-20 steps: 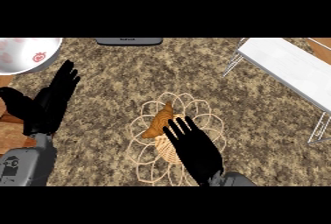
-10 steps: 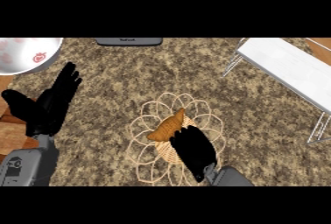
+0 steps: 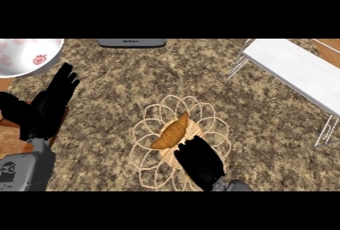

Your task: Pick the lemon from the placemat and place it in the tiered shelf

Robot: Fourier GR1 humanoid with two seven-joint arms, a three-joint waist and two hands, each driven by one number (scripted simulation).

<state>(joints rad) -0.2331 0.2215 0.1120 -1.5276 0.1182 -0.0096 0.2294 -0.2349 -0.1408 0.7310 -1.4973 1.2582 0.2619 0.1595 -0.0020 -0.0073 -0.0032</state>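
An orange-brown, crescent-shaped fruit (image 3: 171, 134) lies on a woven, flower-shaped placemat (image 3: 149, 170) in the middle of the counter. My right hand (image 3: 199, 161) hovers over the mat's lower right part, just behind the fruit's near end. The hand is open, tipped downward, and not wrapped round the fruit. It hides part of the mat's woven centre. The white tiered shelf (image 3: 292, 72) with thin wire legs stands at the upper right. My left hand (image 3: 48, 108) rests open at the left edge, fingers up, holding nothing.
A white bowl with a red strawberry pattern (image 3: 26, 56) sits at the upper left. A flat grey object (image 3: 131, 42) lies at the counter's far edge. Brown wood (image 3: 13, 143) shows past the speckled counter's left edge.
My right hand has tipped down over the placemat and drawn back a little from the fruit; its spread fingers now look shorter. The fruit has turned and shifted a little, and the left hand has hardly moved.
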